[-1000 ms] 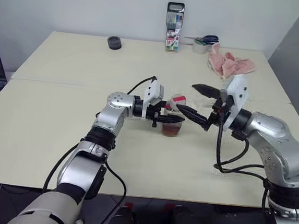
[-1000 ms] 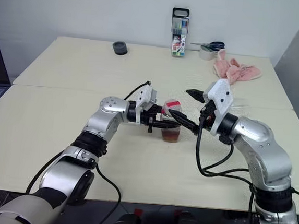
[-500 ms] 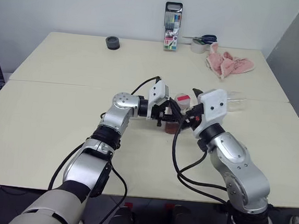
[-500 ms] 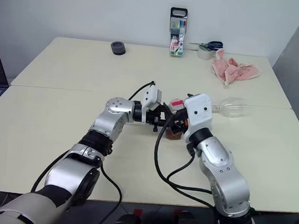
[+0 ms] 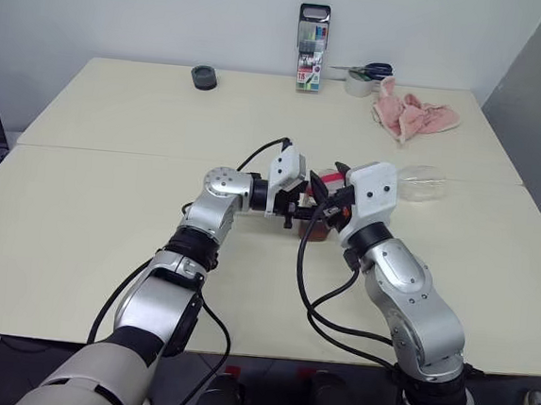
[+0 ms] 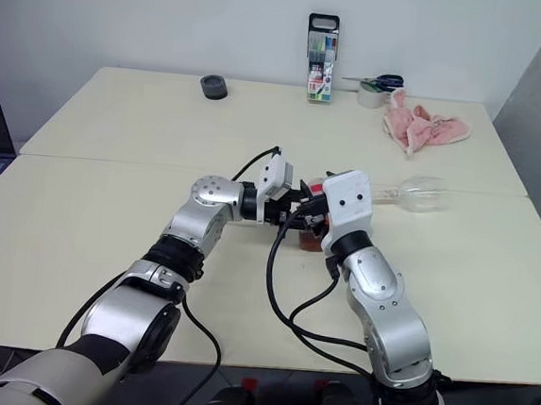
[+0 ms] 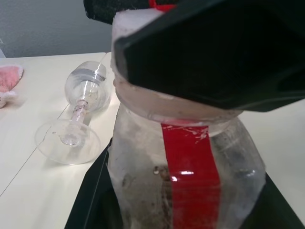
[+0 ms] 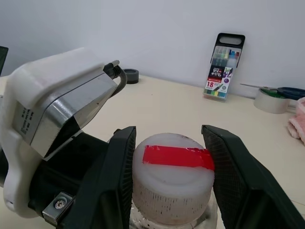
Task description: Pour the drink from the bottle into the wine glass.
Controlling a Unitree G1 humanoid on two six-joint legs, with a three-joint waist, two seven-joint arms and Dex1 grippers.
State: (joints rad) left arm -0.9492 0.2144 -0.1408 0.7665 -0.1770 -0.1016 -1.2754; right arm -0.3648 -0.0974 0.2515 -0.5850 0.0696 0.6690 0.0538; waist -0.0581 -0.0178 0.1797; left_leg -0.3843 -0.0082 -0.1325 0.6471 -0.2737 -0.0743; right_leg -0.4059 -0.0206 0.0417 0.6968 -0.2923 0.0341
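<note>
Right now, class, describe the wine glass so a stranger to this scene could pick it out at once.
Start at the pale table and find the pink cloth near its far right corner. Coming nearer from the cloth, just right of the bottle between the two robot arms, is the wine glass. It is the one clear stemmed thing, and it lies on its side rather than standing.
</note>
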